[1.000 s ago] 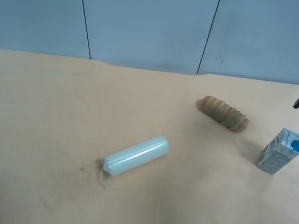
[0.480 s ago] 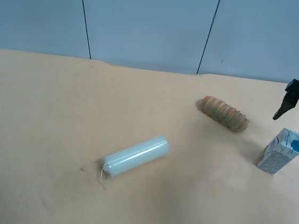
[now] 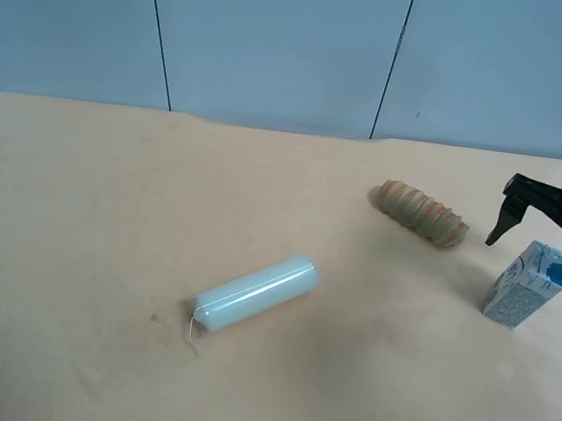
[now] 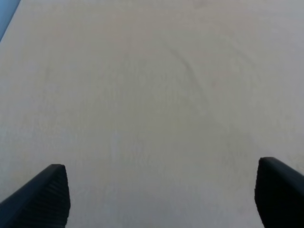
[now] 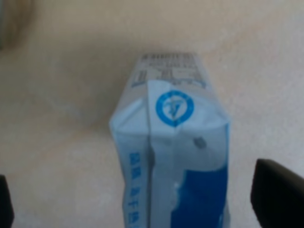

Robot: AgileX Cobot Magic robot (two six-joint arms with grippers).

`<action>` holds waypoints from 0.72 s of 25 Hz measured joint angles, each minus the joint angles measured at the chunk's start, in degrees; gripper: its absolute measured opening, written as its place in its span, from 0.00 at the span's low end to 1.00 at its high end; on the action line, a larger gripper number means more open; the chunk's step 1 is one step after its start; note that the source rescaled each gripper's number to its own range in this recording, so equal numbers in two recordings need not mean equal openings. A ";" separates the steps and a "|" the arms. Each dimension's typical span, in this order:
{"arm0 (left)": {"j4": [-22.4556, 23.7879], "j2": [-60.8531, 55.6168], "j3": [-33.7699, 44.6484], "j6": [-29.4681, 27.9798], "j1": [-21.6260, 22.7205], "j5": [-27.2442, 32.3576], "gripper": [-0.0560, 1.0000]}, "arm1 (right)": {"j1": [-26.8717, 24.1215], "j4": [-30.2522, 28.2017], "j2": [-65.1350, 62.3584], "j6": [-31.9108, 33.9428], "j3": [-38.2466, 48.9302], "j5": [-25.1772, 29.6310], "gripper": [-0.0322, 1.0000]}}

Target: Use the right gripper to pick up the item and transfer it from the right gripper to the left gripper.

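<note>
Now spread wide and empty astride the standing milk carton (image 3: pixel 522 294), the right gripper (image 3: pixel 538 264) could topple it if one finger touches first while closing.

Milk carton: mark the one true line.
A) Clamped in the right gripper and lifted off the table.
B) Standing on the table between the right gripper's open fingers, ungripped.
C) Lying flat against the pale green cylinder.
B: the milk carton stands on the table, and the right wrist view shows the fingers of the right gripper spread to either side, clear of it.
</note>
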 joint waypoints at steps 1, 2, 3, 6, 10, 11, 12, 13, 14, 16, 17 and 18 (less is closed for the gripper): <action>0.00 0.00 0.00 0.00 0.00 0.00 0.84 | 0.00 0.00 0.27 0.00 0.00 -0.43 1.00; 0.00 0.00 0.00 0.00 0.00 0.00 0.84 | 0.00 0.00 0.58 0.00 0.00 -0.64 1.00; 0.00 0.00 0.00 0.00 0.00 0.00 0.84 | 0.00 0.00 0.95 0.00 0.00 -0.69 1.00; 0.00 0.00 0.00 0.00 0.00 0.00 0.84 | 0.00 -1.48 1.69 0.00 0.00 -0.69 1.00; 0.00 0.00 0.00 0.00 0.00 0.00 0.84 | 0.00 -3.42 1.93 0.00 0.00 -0.53 1.00; 0.00 0.00 0.00 0.00 0.00 0.00 0.84 | 0.00 -3.41 1.93 0.00 0.00 -0.39 1.00; 0.00 0.00 0.00 0.00 0.00 0.00 0.84 | 0.00 -3.41 1.93 0.00 0.00 -0.28 1.00; 0.00 0.00 0.00 0.00 0.00 0.00 0.84 | 0.00 -3.41 1.93 0.00 0.00 -0.21 1.00; 0.00 0.00 0.00 0.00 0.00 0.00 0.84 | 0.00 -3.41 1.93 0.00 0.00 -0.21 1.00; 0.00 0.00 0.00 0.00 0.00 0.00 0.84 | 0.00 -3.41 1.93 0.00 0.42 -0.74 1.00; 0.00 0.00 0.00 0.00 0.00 0.00 0.84 | 0.00 -3.41 1.93 0.00 1.07 -1.46 1.00; 0.00 0.00 0.00 0.00 0.00 0.00 0.84 | 0.00 -3.41 1.93 0.00 2.05 -2.59 1.00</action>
